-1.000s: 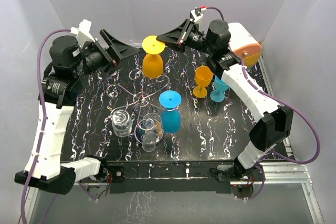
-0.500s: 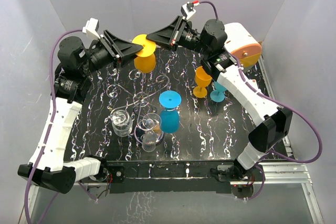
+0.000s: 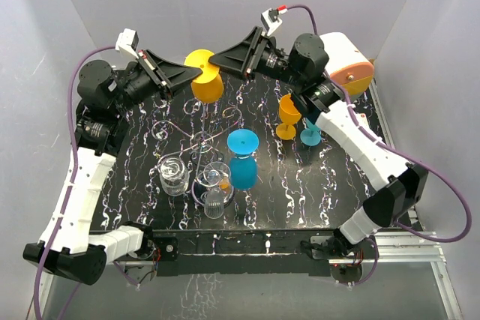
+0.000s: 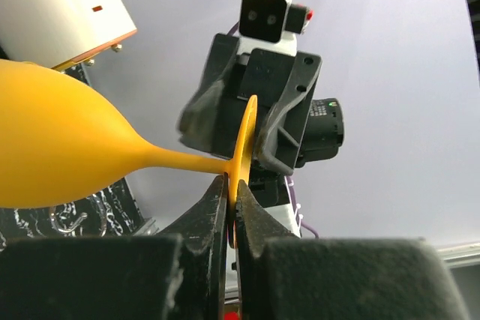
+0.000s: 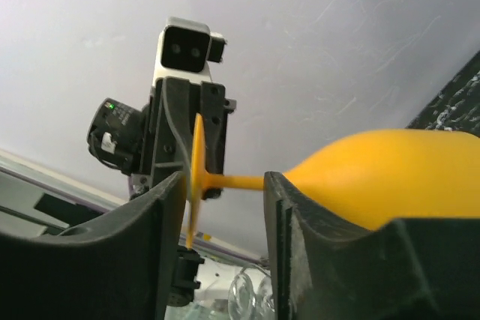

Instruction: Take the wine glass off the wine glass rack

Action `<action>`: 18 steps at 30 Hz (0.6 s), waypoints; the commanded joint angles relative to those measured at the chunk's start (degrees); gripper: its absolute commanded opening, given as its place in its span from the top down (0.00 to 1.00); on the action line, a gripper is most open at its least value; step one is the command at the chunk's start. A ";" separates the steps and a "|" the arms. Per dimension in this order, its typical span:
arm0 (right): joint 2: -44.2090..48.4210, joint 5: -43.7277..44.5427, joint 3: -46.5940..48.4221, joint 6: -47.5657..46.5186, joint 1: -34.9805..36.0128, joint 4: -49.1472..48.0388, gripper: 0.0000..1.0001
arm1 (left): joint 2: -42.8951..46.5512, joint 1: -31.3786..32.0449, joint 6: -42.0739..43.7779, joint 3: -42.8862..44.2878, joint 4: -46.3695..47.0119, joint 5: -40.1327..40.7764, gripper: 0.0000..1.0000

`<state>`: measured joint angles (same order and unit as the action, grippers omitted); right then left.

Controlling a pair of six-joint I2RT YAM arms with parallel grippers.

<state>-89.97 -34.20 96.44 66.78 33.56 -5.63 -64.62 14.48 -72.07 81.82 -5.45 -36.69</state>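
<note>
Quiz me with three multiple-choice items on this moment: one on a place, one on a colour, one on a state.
1. The left gripper grips the wine glass by its: A bowl; B stem; C foot.
2. That wine glass is: A blue; B yellow; C clear.
3. The right gripper is: A shut on the bowl; B open, foot's edge between its fingers; C out of view.
Answers: C, the left wrist view shows the foot's rim pinched; B, bowl, stem and foot are all yellow; B, the right wrist view shows the fingers apart.

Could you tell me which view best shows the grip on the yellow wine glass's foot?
The left wrist view: the left gripper clearly pinches the foot of the yellow wine glass. The right wrist view shows the open right gripper around the foot's edge; the top view shows it small.
</note>
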 commanded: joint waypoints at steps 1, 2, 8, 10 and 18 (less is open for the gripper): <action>7.38 1.97 -3.42 -6.17 -1.95 1.66 0.50 | 3.89 0.26 -5.63 -0.97 9.63 -3.65 1.00; 9.46 2.82 -4.63 -7.42 -2.57 2.21 0.43 | 4.23 0.23 -7.00 -1.11 11.37 -3.75 1.00; 18.46 9.57 -12.60 -12.31 -4.12 3.18 0.16 | 5.63 0.21 -16.25 -2.94 26.68 -3.83 1.00; 20.69 10.23 -14.76 -12.47 -4.12 1.62 0.13 | 5.74 0.26 -20.29 -3.87 33.56 -3.41 1.00; 22.37 3.83 -18.60 -2.83 -4.12 -16.42 0.16 | 6.64 0.21 -32.82 -7.29 54.04 -0.20 1.00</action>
<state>-67.26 -26.76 78.52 58.63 29.23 -7.70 -59.42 14.74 -97.45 75.57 34.46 -38.41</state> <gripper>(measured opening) 0.866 0.020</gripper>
